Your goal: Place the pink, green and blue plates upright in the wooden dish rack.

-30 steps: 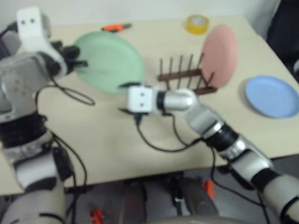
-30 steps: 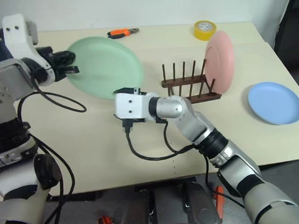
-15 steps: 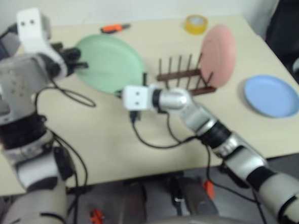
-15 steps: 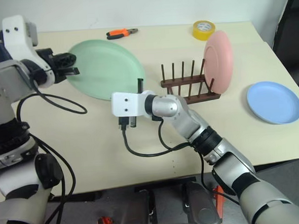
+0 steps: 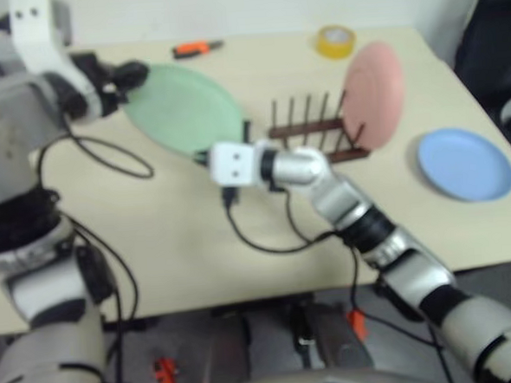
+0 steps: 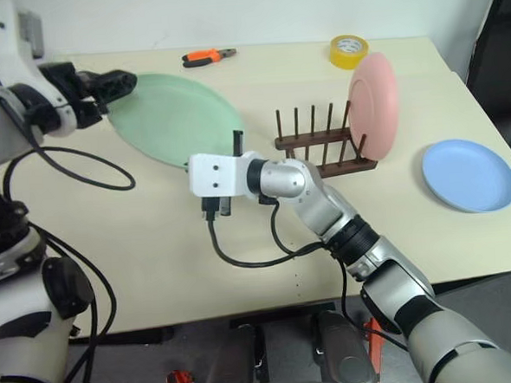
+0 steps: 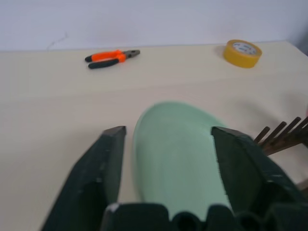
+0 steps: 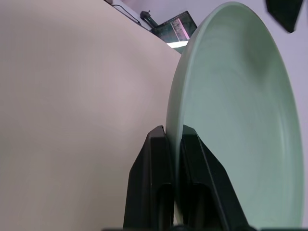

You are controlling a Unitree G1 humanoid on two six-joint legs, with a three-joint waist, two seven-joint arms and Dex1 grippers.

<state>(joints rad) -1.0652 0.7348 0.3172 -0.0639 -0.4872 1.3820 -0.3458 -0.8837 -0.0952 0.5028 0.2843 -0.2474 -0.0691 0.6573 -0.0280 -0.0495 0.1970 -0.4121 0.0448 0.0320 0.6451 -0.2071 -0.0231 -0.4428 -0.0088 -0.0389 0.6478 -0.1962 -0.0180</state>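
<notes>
Green plate [image 6: 175, 118] left of wooden dish rack [image 6: 324, 142] — rim clamped by right gripper [image 8: 172, 144]; left gripper [image 7: 168, 144] released. Tip upright, slot between free pegs — clear of pink plate [image 6: 374, 94].

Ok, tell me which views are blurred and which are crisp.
Left eye view: soft all over, the wooden dish rack smeared. Right eye view: crisp, the pliers and yellow tape roll well defined. Left wrist view: the green plate blurred, the background sharper. Right wrist view: clear on the plate's rim.
</notes>
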